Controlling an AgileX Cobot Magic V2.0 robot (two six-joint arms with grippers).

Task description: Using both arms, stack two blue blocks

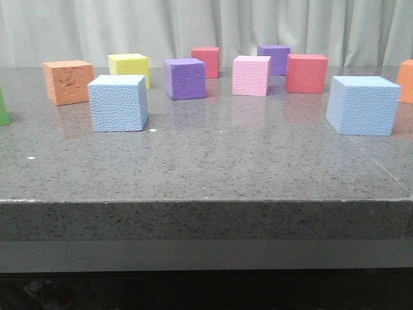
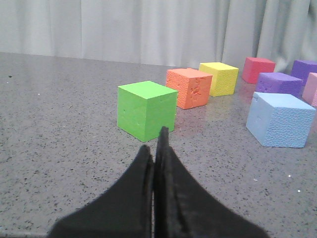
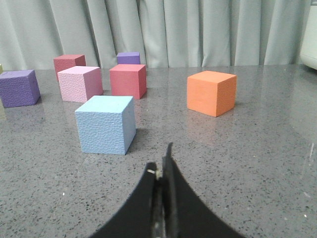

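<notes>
Two pale blue blocks stand apart on the grey table. One blue block (image 1: 118, 103) is at the left; it also shows in the left wrist view (image 2: 280, 119). The other blue block (image 1: 362, 105) is at the right; it also shows in the right wrist view (image 3: 105, 124). My left gripper (image 2: 155, 144) is shut and empty, low over the table, just short of a green cube (image 2: 146, 110). My right gripper (image 3: 162, 161) is shut and empty, a little short of the right blue block. Neither gripper shows in the front view.
Other cubes stand behind the blue ones: orange (image 1: 68, 82), yellow (image 1: 130, 69), purple (image 1: 185, 78), red (image 1: 205, 62), pink (image 1: 251, 75), a second purple (image 1: 274, 59), a second red (image 1: 306, 73), and an orange one (image 3: 211, 92) at the right edge. The table's front edge (image 1: 206, 201) is near.
</notes>
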